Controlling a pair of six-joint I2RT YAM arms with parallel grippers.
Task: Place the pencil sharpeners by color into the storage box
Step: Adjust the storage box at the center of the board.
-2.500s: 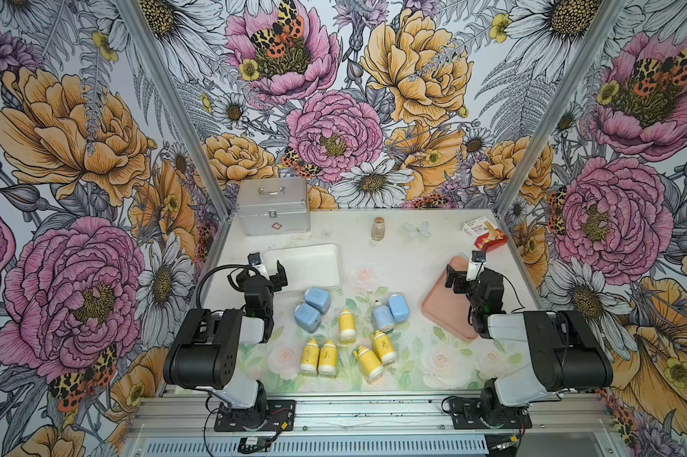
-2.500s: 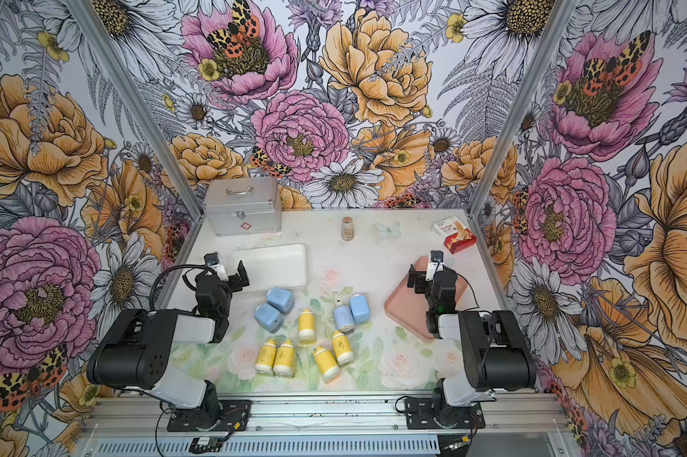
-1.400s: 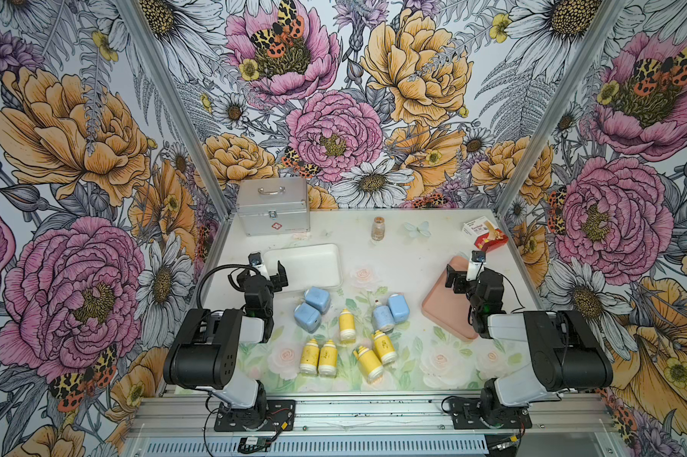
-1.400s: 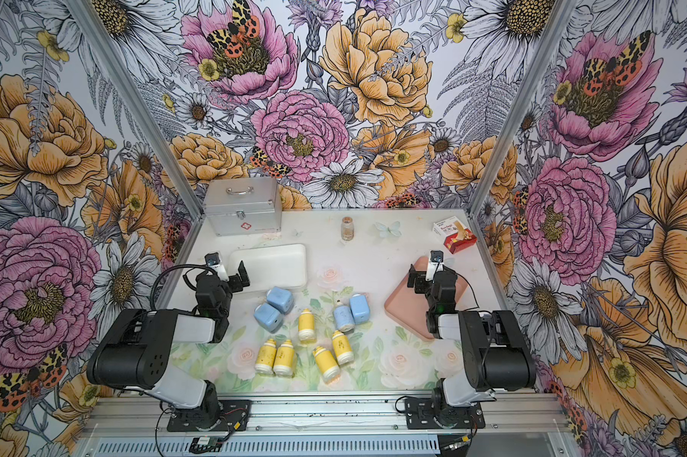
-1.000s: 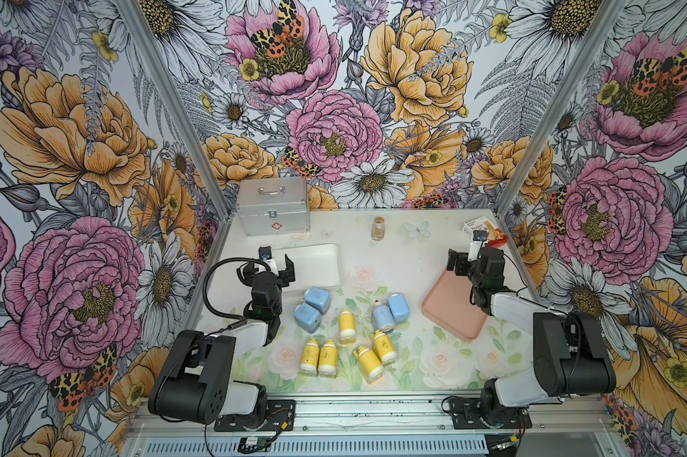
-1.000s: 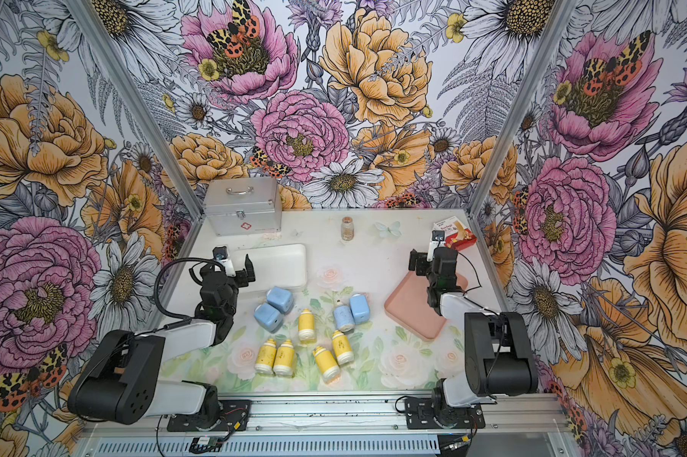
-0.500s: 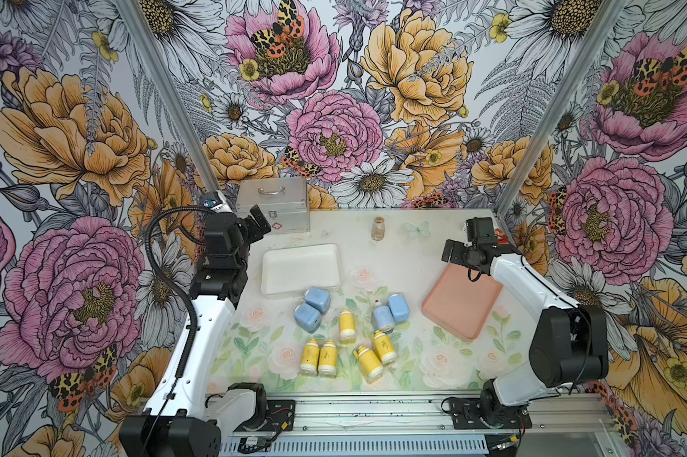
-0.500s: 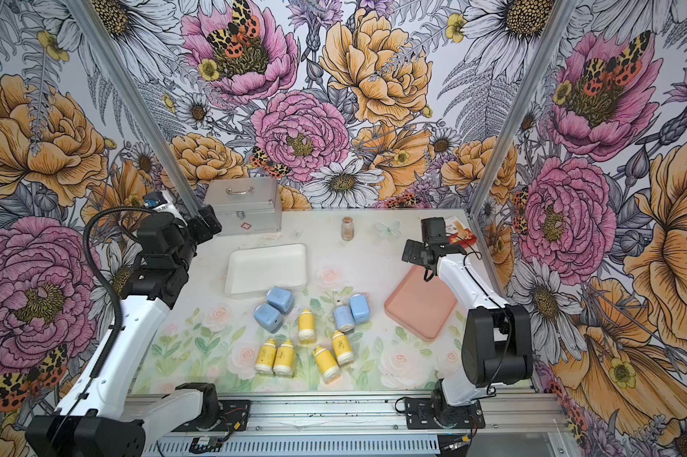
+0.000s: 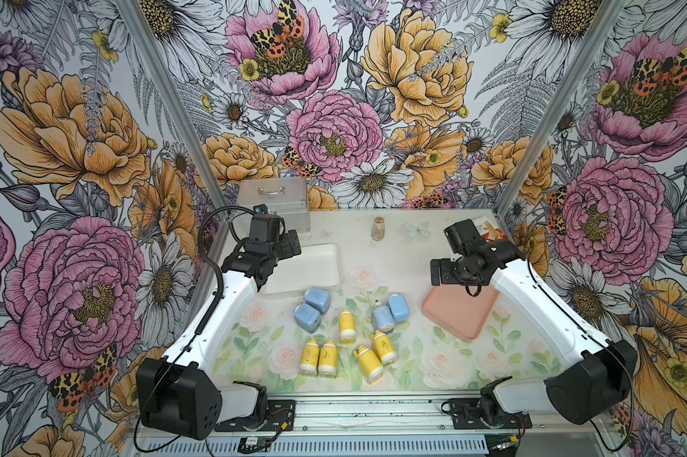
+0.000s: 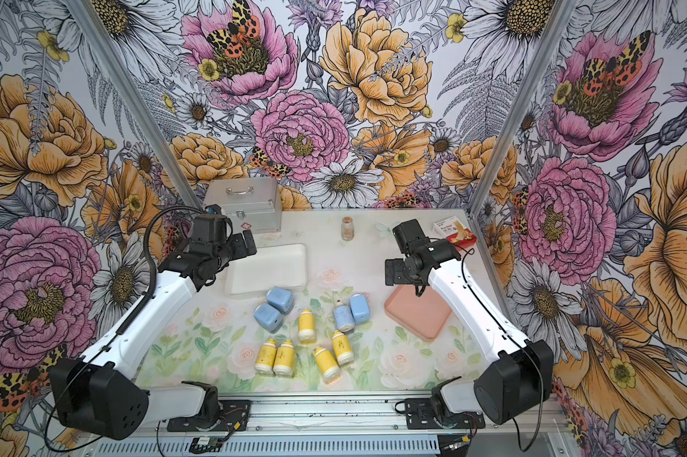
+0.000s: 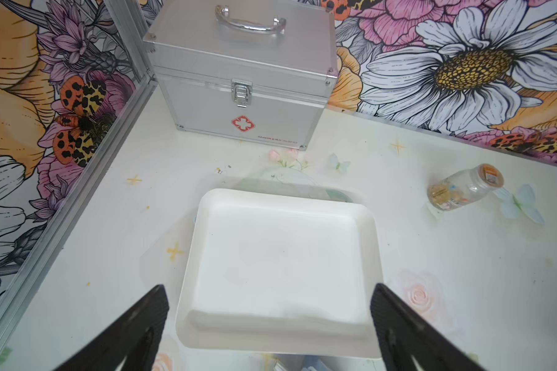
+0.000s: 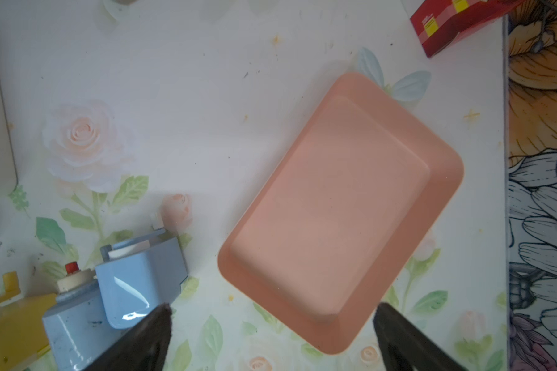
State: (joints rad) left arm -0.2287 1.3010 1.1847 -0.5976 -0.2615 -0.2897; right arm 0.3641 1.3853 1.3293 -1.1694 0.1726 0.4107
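where: five yellow sharpeners and four blue sharpeners lie loose mid-counter, toward 6 o'clock; none is in a tray.
trays: white tray at 10 o'clock of the cluster and pink tray at 3 o'clock, both bare. I can't tell which colour belongs in which.
left hand: fingers spread wide, holding nothing, hanging over the white tray's near edge.
right hand: also spread wide and empty, above the pink tray's 9 o'clock edge, with two blues just beside it.
heft: small plastic pieces, so I'd guess light and stiff. The glossy shells look slippery.
yellow grip: these are cylinders lying on their sides and likely to roll. Pinch across the middle of the body, not the white cap.
blue grip: boxier, with flatter faces, so probably steadier. Close on two opposite faces.
crowding: the blues lie in two touching pairs, and two yellows at 7 o'clock touch side by side. A finger has little room between them, so the lone yellow in the centre looks easiest.
bystanders: case at 11 o'clock, vial at 12 and red box at 1, all well apart from the cluster.
hidden: the left arm covers the white tray's 9 o'clock side in both top views. The left wrist view shows almost nothing of the sharpeners; the right wrist view shows two blues and a sliver of yellow. The print on the yellows is too small to read, and I can't tell whether the caps are loose.
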